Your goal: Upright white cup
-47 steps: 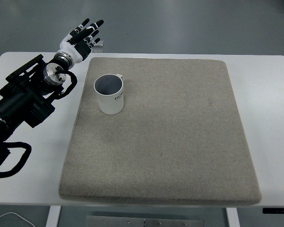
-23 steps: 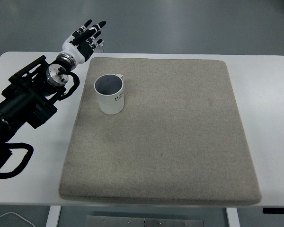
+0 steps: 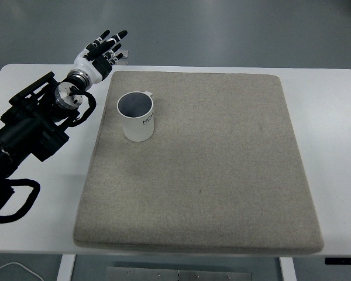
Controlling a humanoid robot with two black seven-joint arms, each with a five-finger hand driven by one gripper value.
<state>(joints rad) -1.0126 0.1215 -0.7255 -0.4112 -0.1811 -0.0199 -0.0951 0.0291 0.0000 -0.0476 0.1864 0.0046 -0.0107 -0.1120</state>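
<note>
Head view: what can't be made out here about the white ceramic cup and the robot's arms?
- White ceramic cup: dark print too small to read; handle mostly hidden behind its body.
- Left hand: palm faces away.
- Right arm: outside the picture.
- Small clear object beside the left hand: cannot be identified.

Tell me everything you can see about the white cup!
The white cup is a smooth, glossy mug, probably ceramic. It stands upright, mouth up, and its inside looks dark and empty. There is small dark print on its side, and a bit of handle peeks out at the back right. It sits on the grey mat, near the far left corner. Nothing else touches it.
</note>
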